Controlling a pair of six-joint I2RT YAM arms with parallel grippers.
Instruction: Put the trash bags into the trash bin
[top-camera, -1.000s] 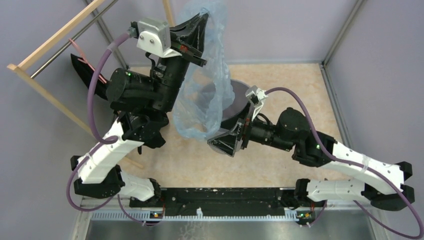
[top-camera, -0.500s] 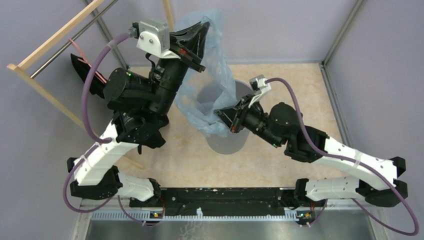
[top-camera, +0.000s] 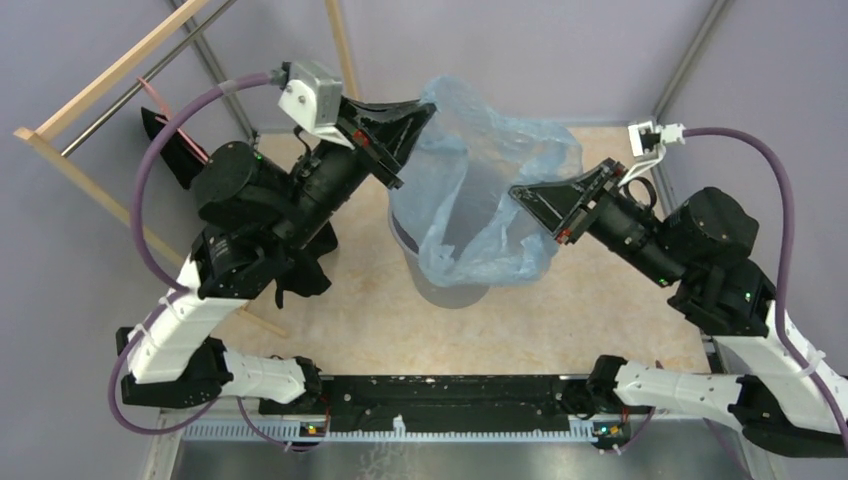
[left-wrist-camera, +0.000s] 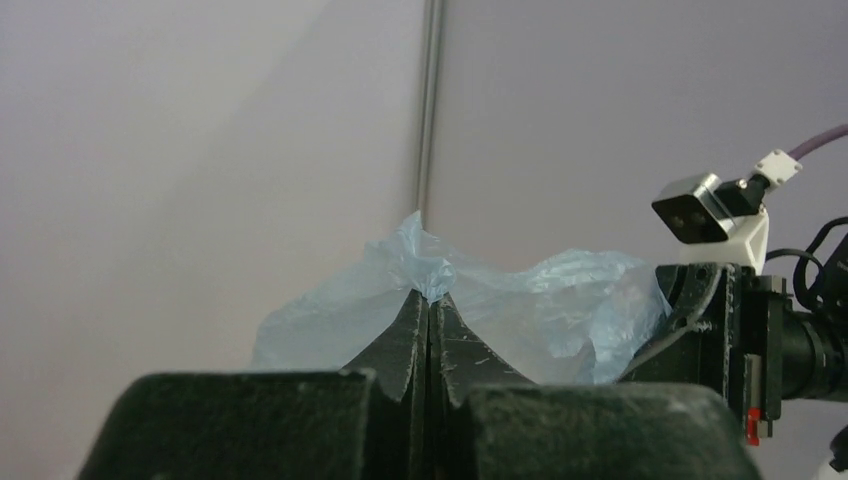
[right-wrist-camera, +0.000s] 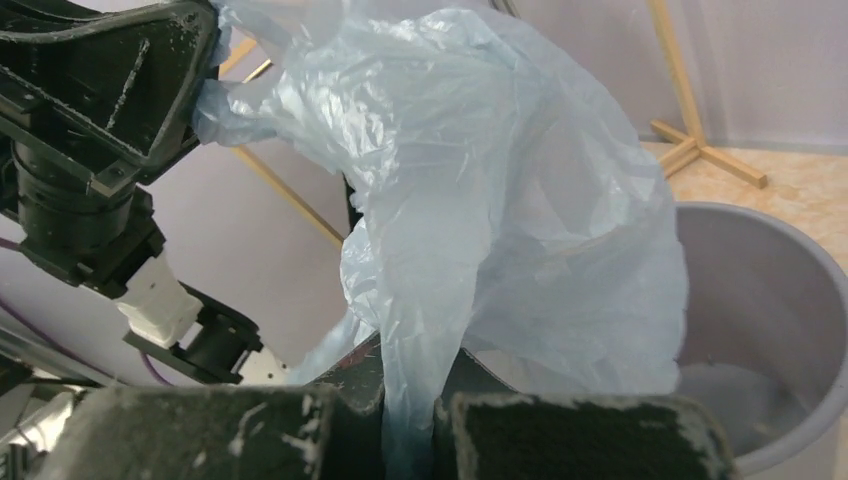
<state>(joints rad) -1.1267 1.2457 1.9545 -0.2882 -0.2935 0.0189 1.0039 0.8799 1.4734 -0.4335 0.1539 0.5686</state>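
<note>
The pale-blue trash bag (top-camera: 490, 200) hangs stretched between both grippers, its lower part drooping over the grey trash bin (top-camera: 450, 290). My left gripper (top-camera: 428, 108) is shut on the bag's upper left edge; in the left wrist view a tuft of film (left-wrist-camera: 425, 270) pokes out past its closed tips (left-wrist-camera: 430, 297). My right gripper (top-camera: 517, 193) is shut on the bag's right edge, and film runs down between its fingers (right-wrist-camera: 410, 375). In the right wrist view the bag (right-wrist-camera: 500, 200) billows above the bin's open mouth (right-wrist-camera: 760, 300), with the left gripper (right-wrist-camera: 205, 60) at the top left.
A wooden rack (top-camera: 110, 75) leans at the back left, with a black cloth and pink strap (top-camera: 165, 140) hanging behind the left arm. Metal frame posts (top-camera: 685, 60) and purple walls close in the beige floor (top-camera: 620, 160).
My right gripper shut on the bag's edge, then rose and swung right, pulling the bag wide above the bin. The left gripper shifted slightly right and lower, still holding the bag.
</note>
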